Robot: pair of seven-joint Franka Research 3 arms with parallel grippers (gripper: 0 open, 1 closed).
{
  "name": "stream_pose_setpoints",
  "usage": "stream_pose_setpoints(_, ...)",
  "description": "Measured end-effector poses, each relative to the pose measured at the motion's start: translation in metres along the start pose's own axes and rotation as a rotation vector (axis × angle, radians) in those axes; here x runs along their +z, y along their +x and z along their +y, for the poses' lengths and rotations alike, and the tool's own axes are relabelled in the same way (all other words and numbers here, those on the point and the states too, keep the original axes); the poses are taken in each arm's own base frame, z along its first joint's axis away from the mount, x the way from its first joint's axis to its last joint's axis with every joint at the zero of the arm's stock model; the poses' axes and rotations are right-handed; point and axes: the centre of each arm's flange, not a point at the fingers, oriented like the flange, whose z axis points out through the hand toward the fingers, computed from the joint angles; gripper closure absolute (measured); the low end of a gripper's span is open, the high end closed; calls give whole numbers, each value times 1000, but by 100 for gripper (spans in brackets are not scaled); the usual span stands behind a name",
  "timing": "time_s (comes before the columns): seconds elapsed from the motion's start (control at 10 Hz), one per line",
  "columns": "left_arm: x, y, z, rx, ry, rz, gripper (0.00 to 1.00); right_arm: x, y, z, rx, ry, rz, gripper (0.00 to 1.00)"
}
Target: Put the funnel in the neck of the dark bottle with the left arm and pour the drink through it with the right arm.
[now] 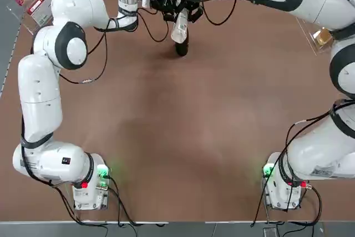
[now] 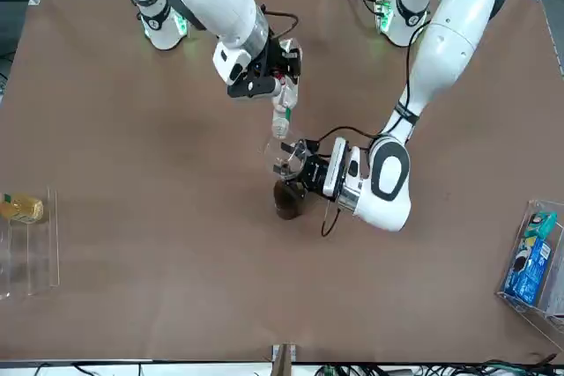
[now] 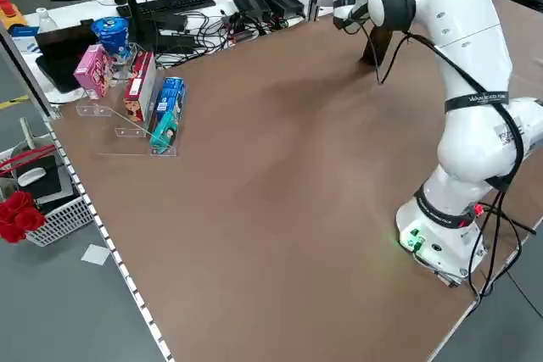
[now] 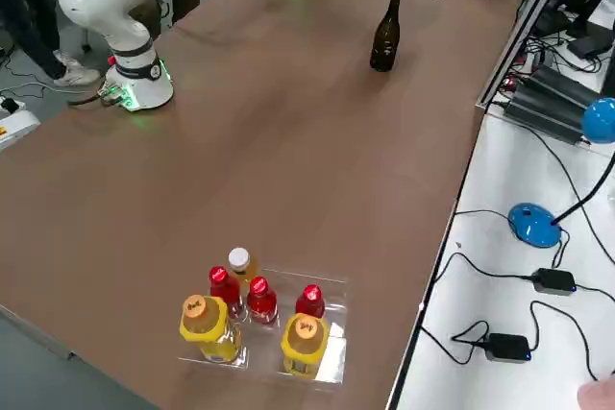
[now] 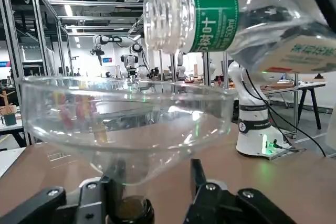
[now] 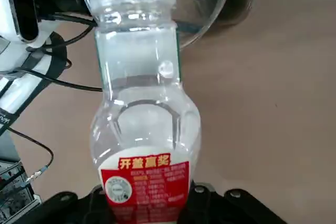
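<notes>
Brown tabletop (image 2: 132, 261) fills the front view, and on it one yellowish bottle (image 2: 21, 209) lies in a clear holder at the far left edge. Further right, in the upper middle, the right gripper (image 2: 275, 85) is pinched hard on one small clear plastic bottle, the drink (image 2: 281, 115), which is held about level with its uncapped mouth pointing sideways over one clear funnel (image 2: 284, 158). The funnel sits in the neck of one dark bottle (image 2: 287, 200), which stands upright at the centre of the frame. Just right of it the left gripper (image 2: 304, 167) reaches in level from the right, its fingers (image 5: 198, 179) part closed around the funnel's narrow stem right above the bottle's mouth. At the far right edge a second clear holder (image 2: 533, 261) carries blue packets. In the left wrist view the drink's threaded mouth hangs at the upper middle of the frame, above the funnel's wide rim and not touching it, with the green band of its label to the right. In the right side view, six small bottles stand in one clear tray (image 4: 332, 357) at the lower middle: two yellow, three red-capped, one white-capped, well apart from the dark bottle at the upper right.
</notes>
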Motion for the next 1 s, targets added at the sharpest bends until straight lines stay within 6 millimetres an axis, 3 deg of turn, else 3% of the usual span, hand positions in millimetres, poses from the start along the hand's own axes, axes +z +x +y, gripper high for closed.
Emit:
stream_pose_setpoints(0.7, 0, 0, 0, 0, 0, 0, 42, 2, 4, -1, 7, 9, -13, 60)
stream_pose_setpoints(1.0, 0, 0, 0, 0, 0, 0, 41, -6, 6, -3, -107, -26, 68, 60)
